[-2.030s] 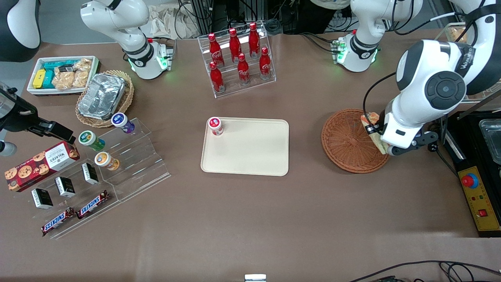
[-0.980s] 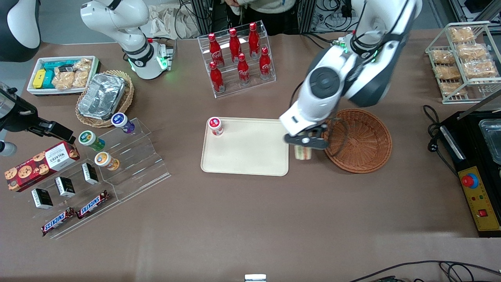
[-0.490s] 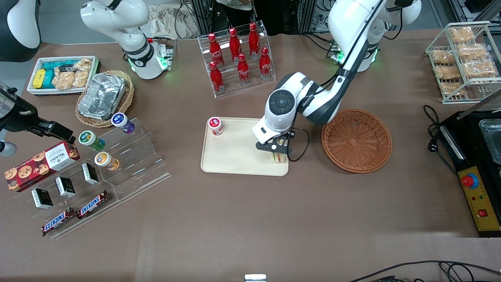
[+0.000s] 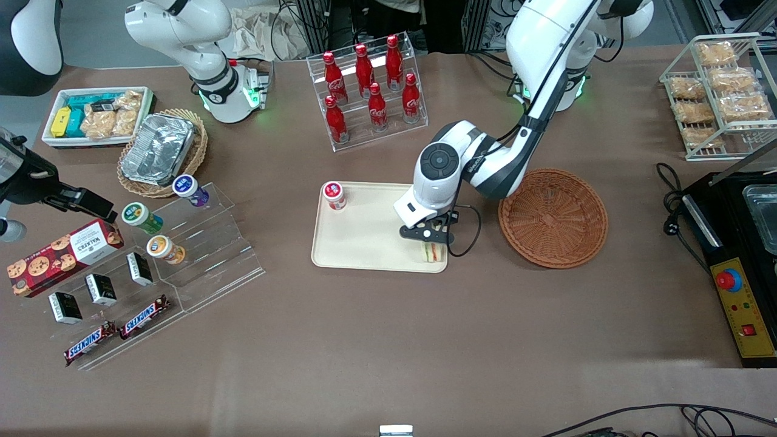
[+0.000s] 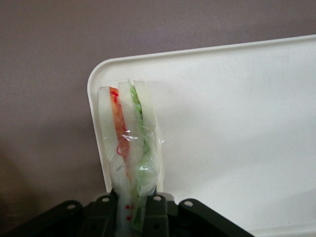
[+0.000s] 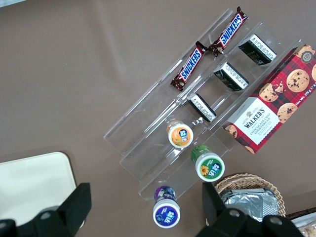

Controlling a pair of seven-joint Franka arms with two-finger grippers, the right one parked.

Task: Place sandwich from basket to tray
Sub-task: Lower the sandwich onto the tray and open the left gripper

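Hand (image 4: 432,241) grips sandwich (image 5: 129,143), tray (image 5: 237,123) corner

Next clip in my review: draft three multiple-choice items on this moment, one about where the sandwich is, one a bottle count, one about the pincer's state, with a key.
1. Where is the sandwich?
A. In the basket
B. Over a corner of the tray
C. On the bare table

2. How many red bottles stand in the clear rack?
A. Four
B. Nine
C. Six

3. What is the left arm's pincer doing?
A. Shut on the sandwich
B. Open above the basket
C. Shut on the small red-lidded jar

Key: 1 B, the wedge sits at the tray corner nearest the basket, which holds nothing. 2 C, six caps count out. 3 A, the wrist view shows the fingers clamping the wrapped wedge.
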